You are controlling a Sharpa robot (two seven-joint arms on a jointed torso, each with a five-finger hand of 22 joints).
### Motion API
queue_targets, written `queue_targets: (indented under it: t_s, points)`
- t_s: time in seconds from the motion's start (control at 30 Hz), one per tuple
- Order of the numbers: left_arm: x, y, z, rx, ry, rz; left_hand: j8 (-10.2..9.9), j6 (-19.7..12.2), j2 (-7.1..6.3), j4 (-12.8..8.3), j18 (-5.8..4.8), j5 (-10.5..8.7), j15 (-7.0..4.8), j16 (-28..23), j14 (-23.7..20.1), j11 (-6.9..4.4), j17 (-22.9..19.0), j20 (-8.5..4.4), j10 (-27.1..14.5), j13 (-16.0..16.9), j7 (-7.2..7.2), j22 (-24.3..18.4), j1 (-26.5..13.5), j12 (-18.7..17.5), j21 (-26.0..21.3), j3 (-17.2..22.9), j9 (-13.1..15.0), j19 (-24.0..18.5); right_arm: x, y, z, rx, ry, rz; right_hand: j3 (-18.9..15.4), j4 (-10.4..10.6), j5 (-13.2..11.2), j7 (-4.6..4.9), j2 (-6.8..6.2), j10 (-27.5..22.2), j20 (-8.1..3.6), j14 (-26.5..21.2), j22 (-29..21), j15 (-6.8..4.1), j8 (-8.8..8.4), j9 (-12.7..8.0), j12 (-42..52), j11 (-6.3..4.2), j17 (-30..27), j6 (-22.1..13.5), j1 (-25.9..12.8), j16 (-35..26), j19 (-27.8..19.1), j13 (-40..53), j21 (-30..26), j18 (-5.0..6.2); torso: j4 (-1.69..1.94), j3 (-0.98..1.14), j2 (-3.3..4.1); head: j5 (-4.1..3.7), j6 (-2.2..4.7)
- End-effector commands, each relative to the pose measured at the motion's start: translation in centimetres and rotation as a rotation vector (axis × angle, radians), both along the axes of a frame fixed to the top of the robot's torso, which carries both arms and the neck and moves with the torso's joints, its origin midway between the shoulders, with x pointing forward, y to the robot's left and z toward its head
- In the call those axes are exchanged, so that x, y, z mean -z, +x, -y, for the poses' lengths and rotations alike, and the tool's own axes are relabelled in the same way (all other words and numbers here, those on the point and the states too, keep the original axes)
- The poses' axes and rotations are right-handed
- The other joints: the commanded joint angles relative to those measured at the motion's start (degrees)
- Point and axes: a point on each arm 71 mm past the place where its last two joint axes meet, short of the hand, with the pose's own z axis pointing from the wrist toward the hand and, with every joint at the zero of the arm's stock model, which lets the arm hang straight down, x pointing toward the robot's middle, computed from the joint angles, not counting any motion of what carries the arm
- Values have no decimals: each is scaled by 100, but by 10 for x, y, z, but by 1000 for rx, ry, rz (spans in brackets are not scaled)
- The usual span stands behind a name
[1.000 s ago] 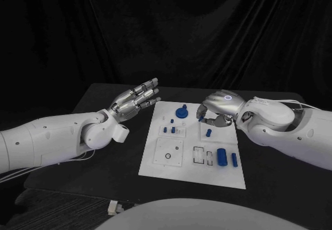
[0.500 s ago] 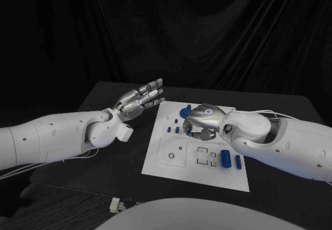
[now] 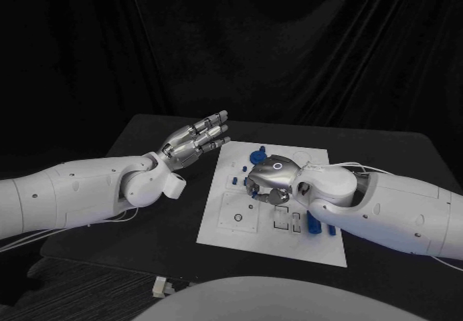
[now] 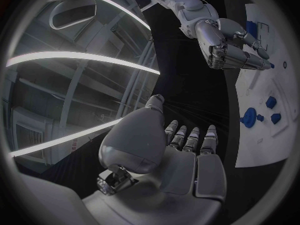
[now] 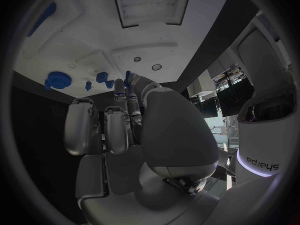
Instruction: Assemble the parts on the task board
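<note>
1. Over the middle of the task board (image 3: 224, 231), my right hand (image 3: 270, 179) hangs with its fingers curled downward; from the right wrist view a small blue part (image 5: 127, 78) sits at the fingertips, and I judge it pinched, though I cannot be sure.
2. On the board's far end stands the round blue part (image 3: 255, 156), with small blue pegs (image 3: 237, 179) just beside my hand; a larger blue cylinder (image 3: 314, 226) lies nearer me, partly under the right arm.
3. To do this step well, I would lower slowly, keep the piece upright over its socket, and release only once it seats.
4. My left hand (image 3: 196, 140) hovers off the board's left edge, fingers spread and extended, holding nothing; I would keep it clear.
</note>
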Motion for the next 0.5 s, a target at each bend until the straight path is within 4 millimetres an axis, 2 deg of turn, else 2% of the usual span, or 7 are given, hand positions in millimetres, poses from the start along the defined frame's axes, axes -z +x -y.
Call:
queue_targets:
  t_s: [0.03,0.5]
  points:
    - [-1,0,1,-3,-17,8,30,-13,4,-27,55,32,19,23,2,9,4,47,15,8,31,-6,76,26,19,-4,7,8,3,0,0,12,-13,7,5,-38,19,19,-14,53,32,281,1042,48,2,6,29,-5,1,-6,55,-14,106,8,-18,35,3,0,4,-5,1]
    - [1,0,2,0,-17,4,31,-8,2,-30,55,33,17,22,1,10,4,48,12,7,41,0,79,26,21,-4,7,10,11,-2,-4,6,-10,-5,8,-45,32,26,-14,58,37,282,1044,55,-6,7,25,1,5,-13,56,-12,108,7,-13,34,-1,0,5,-35,1]
